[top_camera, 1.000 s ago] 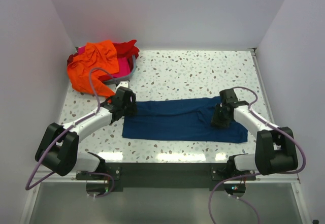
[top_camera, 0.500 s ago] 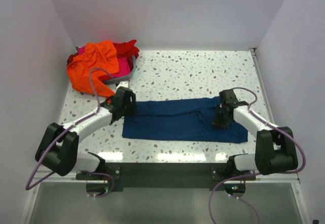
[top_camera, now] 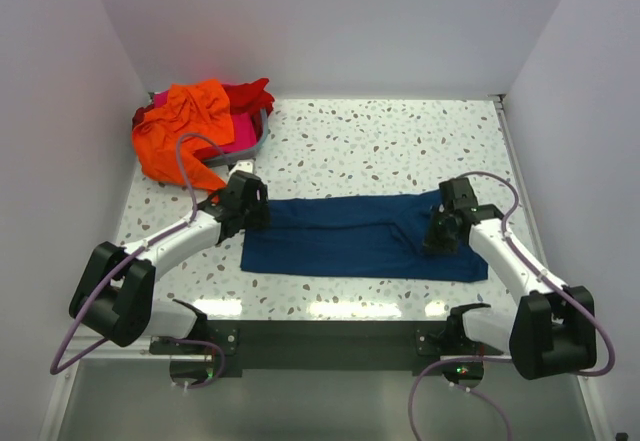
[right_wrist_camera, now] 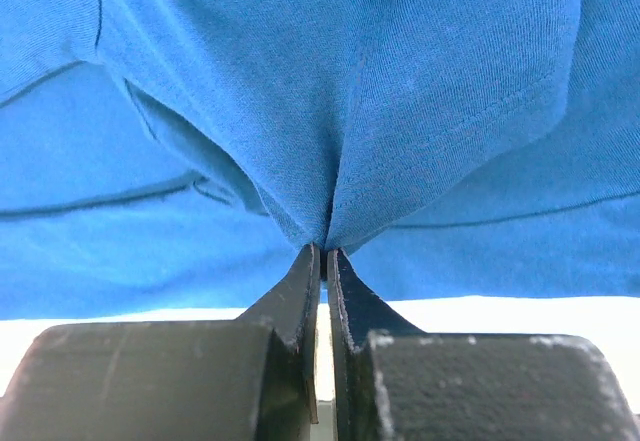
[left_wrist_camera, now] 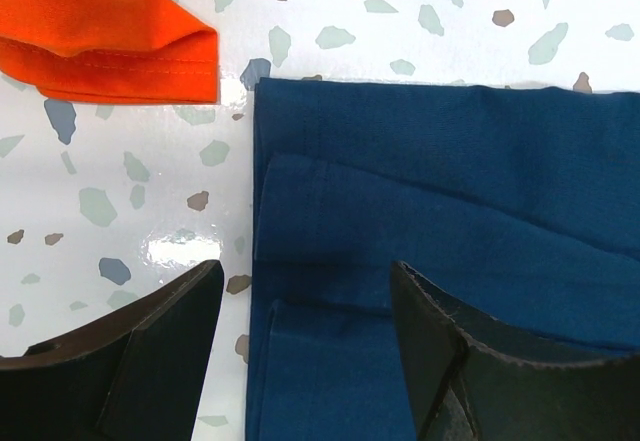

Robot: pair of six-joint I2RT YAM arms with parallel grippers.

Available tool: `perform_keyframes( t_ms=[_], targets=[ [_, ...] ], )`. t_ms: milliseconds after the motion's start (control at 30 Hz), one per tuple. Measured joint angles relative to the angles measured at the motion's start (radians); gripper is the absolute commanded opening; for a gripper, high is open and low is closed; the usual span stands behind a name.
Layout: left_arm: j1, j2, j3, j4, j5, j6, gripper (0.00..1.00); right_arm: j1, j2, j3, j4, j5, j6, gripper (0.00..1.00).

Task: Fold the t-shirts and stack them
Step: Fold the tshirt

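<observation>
The navy blue t-shirt [top_camera: 360, 236] lies folded into a long strip across the table's near middle. My left gripper [top_camera: 250, 206] is open over its left end; in the left wrist view the shirt [left_wrist_camera: 450, 221] lies between the spread fingers [left_wrist_camera: 165, 346]. My right gripper [top_camera: 440, 233] is shut on a pinch of the shirt's right end, and the cloth [right_wrist_camera: 330, 111] bunches up from the closed jaws. The orange t-shirt [top_camera: 185, 126], red t-shirt [top_camera: 252, 96] and magenta pink t-shirt [top_camera: 240, 139] are heaped at the back left.
The heap sits in and over a grey basket [top_camera: 255, 146] at the back left corner. An orange sleeve [left_wrist_camera: 110, 36] lies on the table just beyond the navy shirt's left end. White walls stand close on the left, back and right.
My right arm has shifted slightly right and nearer with the shirt's right end pinched. The left arm has not moved.
</observation>
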Motion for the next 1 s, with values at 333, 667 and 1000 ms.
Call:
perform_keyframes(
  t_ms=[333,667,1000],
  targets=[
    [0.0,-0.002,0.0,-0.002,0.006,0.0,0.72,0.027,-0.062,0.0,-0.077,-0.002,0.001,0.0],
    [0.0,-0.004,0.0,-0.004,0.014,0.007,0.72,0.051,-0.038,0.013,-0.098,-0.004,0.002,0.01],
    [0.0,0.006,0.023,-0.011,0.008,0.019,0.72,0.058,0.037,0.033,-0.072,-0.018,0.004,0.28]
  ],
)
